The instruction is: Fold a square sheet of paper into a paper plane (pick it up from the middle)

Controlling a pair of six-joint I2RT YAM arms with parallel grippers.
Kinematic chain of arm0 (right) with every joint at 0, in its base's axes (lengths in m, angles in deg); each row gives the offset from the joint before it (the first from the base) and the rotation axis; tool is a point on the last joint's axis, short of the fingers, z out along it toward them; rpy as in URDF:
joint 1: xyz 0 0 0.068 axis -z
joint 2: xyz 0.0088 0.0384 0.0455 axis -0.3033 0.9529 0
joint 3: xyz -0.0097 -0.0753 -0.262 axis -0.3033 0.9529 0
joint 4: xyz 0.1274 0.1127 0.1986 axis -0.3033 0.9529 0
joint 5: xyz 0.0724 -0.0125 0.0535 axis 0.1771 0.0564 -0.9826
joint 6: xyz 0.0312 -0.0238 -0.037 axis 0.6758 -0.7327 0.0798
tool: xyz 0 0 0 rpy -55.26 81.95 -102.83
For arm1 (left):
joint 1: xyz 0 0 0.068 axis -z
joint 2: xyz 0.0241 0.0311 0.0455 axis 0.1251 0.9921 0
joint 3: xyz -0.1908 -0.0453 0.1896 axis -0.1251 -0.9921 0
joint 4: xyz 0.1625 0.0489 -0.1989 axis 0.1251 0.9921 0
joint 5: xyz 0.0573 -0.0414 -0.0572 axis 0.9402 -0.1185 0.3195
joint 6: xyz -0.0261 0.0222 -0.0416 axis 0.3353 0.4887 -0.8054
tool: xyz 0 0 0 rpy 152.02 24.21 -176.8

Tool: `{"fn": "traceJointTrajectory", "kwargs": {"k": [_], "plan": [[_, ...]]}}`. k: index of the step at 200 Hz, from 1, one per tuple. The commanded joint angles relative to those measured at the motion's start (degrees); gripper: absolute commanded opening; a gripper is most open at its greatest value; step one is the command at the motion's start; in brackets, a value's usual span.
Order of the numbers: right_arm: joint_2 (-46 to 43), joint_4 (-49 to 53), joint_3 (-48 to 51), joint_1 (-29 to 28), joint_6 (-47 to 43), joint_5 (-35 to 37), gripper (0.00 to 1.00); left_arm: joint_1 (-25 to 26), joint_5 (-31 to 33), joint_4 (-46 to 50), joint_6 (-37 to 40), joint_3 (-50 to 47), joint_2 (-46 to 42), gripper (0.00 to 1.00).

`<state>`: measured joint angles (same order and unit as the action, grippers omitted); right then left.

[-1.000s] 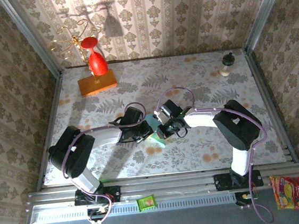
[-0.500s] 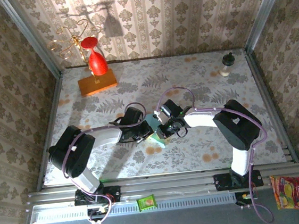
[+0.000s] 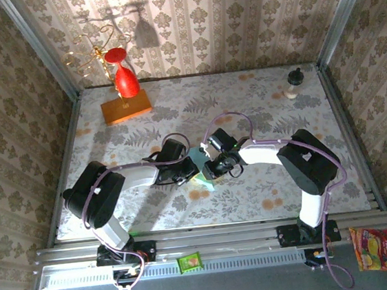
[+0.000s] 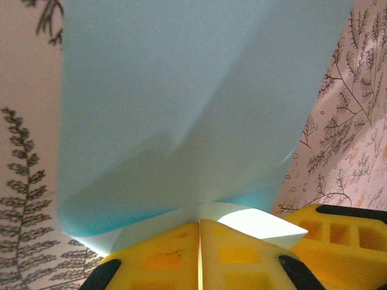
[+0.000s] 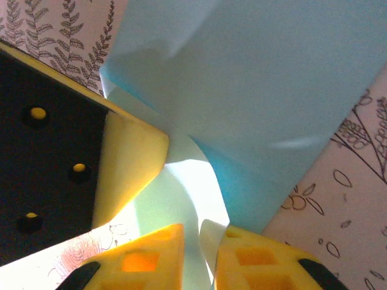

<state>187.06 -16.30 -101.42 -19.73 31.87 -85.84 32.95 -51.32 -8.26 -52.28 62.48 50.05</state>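
- Square sheet of paper: light blue and partly folded, it is held just above the middle of the table, between the two arms. In the left wrist view it is spread over the fern-printed cloth, with a slanting crease across it.
- Left gripper: it is brought in from the left edge side. In its wrist view the yellow fingers are pressed together along a thin seam, and the near edge of the sheet is pinched between them.
- Right gripper: it is brought in from the right edge side, tip close to the left gripper. In its wrist view the fingers are slightly open around a pale upturned flap of the sheet.
- Orange block: it is placed near the far left corner, with a red glass hanging upside down from the gold rack above it.
- Small bottle: it is set upright at the far right corner.
- Green packet: it is laid on the rail below the near edge.
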Motion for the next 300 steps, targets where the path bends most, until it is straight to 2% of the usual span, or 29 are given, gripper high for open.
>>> {"fn": "traceJointTrajectory", "kwargs": {"k": [1, 29, 54, 89, 124, 203, 300], "plan": [[-3.28, 3.67, -0.84, 0.88, 2.46, 1.15, 0.26, -0.01, 0.63, 0.61, -0.54, -1.02, 1.02, 0.1], [-6.63, 5.02, 0.04, 1.73, 4.52, 3.38, 0.32, -0.07, 0.63, 0.6, -0.64, -1.02, 1.07, 0.1], [-8.0, 8.54, -0.98, 2.04, 6.08, 2.76, 0.33, -0.27, 0.55, 0.59, -0.64, -0.93, 1.16, 0.1], [-9.93, 9.43, -0.01, 1.41, 7.52, -2.86, 0.3, -0.29, 0.72, 0.59, -0.89, -1.0, 1.1, 0.09], [-8.05, 10.09, -0.05, -0.71, 7.25, -6.06, 0.24, -0.25, 0.55, 0.4, -1.1, -0.93, 1.16, 0.09], [-3.92, 8.03, -1.59, -3.66, 8.24, -6.09, 0.15, -0.24, 0.37, 0.27, -1.05, -0.75, 1.29, 0.09], [0.21, 6.41, -3.45, -3.83, 9.63, -5.65, 0.14, -0.29, -0.03, -0.01, -0.9, -0.89, 1.37, 0.09]]}}
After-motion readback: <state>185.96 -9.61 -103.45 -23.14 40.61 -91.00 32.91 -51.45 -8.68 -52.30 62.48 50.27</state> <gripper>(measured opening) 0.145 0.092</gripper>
